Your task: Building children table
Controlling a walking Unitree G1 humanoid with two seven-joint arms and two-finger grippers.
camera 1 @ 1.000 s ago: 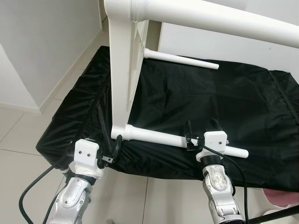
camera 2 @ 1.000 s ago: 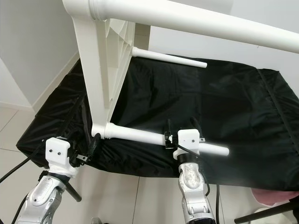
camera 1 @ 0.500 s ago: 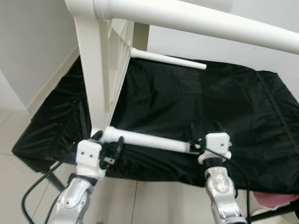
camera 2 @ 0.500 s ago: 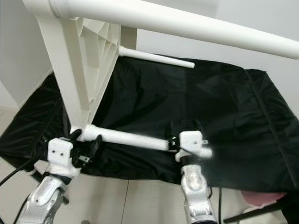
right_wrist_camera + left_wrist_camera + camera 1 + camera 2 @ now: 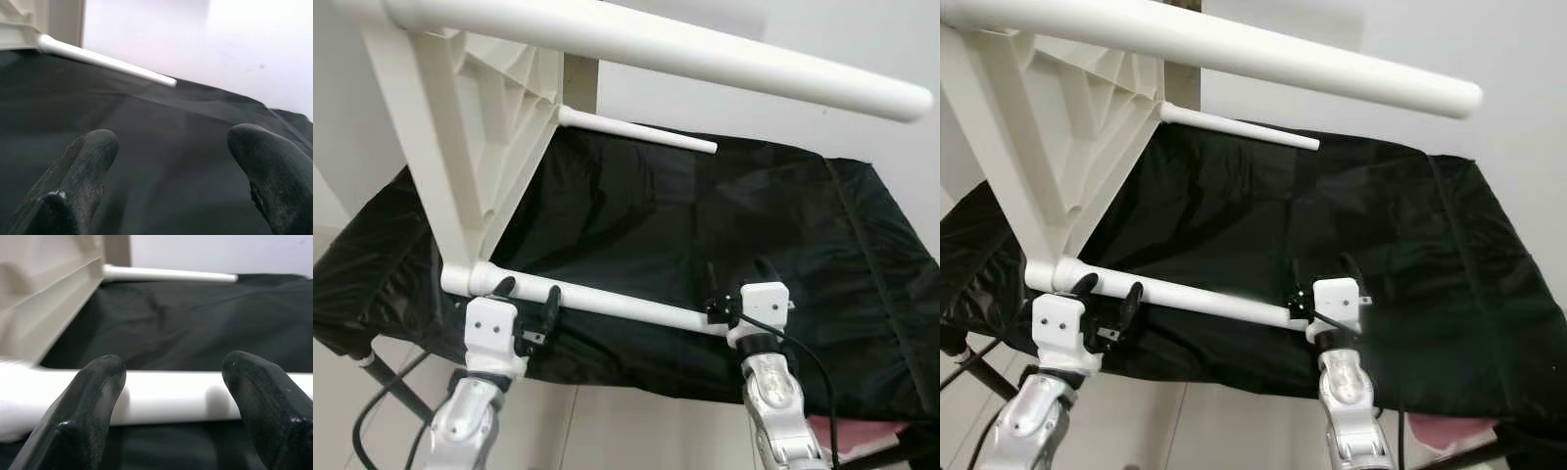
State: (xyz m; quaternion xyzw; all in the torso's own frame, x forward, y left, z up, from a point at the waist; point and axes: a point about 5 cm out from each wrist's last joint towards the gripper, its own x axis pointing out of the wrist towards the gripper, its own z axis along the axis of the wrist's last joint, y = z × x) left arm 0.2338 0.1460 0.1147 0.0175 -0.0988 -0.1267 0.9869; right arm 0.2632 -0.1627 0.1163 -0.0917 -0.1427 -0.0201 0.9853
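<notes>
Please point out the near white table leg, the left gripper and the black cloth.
near white table leg (image 5: 617,305), left eye view, middle of the rod.
left gripper (image 5: 527,294), left eye view, between its fingertips.
black cloth (image 5: 705,215), left eye view, bare middle.

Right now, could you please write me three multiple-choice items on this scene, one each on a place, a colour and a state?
1. Where is the left gripper?
A. at the near white leg, close to where it joins the table top
B. on the far leg
C. hanging by the floor

2. What colour is the cloth under the table?
A. red
B. black
C. white

3. How do the right gripper's fingers stand?
A. apart, nothing between them
B. shut on a leg
C. shut on the cloth

Answers: 1 A, its fingers are at that leg; 2 B, the cloth is black; 3 A, the right wrist view shows an open gap.
</notes>
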